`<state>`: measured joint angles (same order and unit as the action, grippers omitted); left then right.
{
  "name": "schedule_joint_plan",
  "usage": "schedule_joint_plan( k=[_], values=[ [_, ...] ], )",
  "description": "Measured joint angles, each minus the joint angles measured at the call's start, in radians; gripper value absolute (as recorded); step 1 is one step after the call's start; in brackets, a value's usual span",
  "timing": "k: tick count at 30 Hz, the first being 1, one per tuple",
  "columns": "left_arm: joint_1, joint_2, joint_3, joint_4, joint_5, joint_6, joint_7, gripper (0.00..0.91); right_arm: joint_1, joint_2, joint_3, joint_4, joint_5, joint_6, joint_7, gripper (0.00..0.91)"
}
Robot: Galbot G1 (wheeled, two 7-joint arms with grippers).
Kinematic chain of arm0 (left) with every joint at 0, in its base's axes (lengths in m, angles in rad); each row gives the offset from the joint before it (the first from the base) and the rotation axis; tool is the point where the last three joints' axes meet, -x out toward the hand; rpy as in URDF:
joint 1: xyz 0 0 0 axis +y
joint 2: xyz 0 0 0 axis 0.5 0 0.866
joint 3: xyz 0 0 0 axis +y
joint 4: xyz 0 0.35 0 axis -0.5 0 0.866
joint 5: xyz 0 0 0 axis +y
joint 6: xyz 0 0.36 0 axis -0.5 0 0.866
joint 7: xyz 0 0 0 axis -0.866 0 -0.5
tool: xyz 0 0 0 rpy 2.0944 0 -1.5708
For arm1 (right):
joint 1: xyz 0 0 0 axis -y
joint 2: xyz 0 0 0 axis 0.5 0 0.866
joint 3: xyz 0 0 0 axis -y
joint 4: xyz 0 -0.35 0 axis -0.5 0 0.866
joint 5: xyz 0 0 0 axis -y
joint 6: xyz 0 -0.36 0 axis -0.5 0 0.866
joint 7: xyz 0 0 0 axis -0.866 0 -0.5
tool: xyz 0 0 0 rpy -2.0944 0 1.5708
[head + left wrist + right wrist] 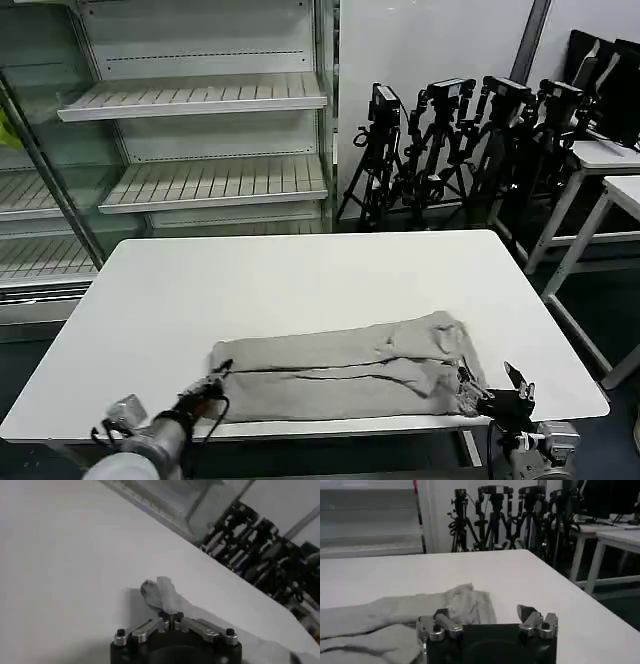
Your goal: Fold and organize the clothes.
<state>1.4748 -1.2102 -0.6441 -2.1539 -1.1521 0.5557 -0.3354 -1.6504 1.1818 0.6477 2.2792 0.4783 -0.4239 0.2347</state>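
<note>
Clothes (345, 375) corner hidden inside pinching left gripper (170, 616); right gripper (492, 384) spread.

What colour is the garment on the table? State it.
Plain light grey garment; head view shows it best.

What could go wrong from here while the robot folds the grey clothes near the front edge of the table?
The left hand is shut on a corner of the grey garment, so lifting it alone could drag the folds askew. The right hand is open beside the other end; closing there may pinch several layers. The garment lies near the table front edge and might slide off.
</note>
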Motion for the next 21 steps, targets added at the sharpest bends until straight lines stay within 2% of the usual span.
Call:
schedule_joint_plan(
  k=[8,13,17,21],
  values=[
    [-0.029,0.11,-0.218,0.098,-0.218,0.014,0.01,0.03,0.014,-0.011,-0.003,-0.012,0.009,-0.001,0.0,0.907],
    [-0.047,0.165,-0.307,0.146,-0.336,0.018,0.001,0.02,0.013,-0.011,-0.002,-0.012,0.01,-0.003,0.001,0.907],
    [-0.061,0.175,-0.328,0.138,-0.432,0.018,-0.021,0.02,0.005,-0.009,0.0,-0.007,0.004,-0.004,0.001,0.907],
    [-0.081,0.143,-0.305,0.089,-0.504,0.018,-0.048,0.02,-0.007,-0.009,0.004,-0.006,-0.005,0.001,0.0,0.907]
  ],
)
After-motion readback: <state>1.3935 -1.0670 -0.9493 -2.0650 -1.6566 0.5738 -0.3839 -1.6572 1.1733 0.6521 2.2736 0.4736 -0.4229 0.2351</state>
